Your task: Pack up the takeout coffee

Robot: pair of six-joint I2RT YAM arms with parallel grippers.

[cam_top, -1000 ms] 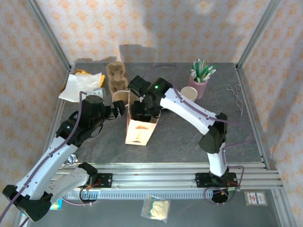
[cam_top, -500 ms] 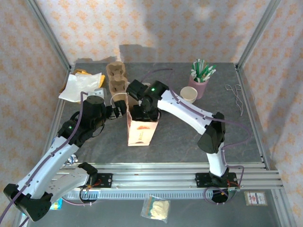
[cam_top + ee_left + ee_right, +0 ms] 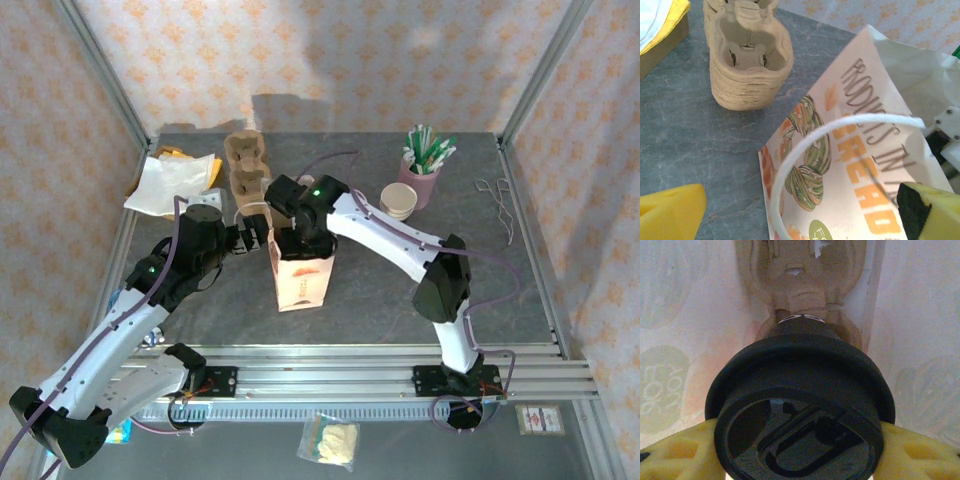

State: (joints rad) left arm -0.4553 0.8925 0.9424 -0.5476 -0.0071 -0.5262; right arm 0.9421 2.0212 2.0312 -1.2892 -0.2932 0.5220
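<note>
takeout coffee (image 3: 800, 385) clamped by right gripper (image 3: 799, 455) inside bag (image 3: 300, 285); left gripper (image 3: 254, 238) released at 9 o'clock; unheld bag could be tipped.

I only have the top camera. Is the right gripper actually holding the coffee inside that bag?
Observer: Yes. In the right wrist view, the right gripper is shut on the coffee.
Operator: Anything under it?
Observer: A pulp tray lies beyond the coffee, between the bag's walls.
Operator: And the other arm?
Observer: The left gripper is open; the bag's handle shows in the gap between its fingers, ungripped.
</note>
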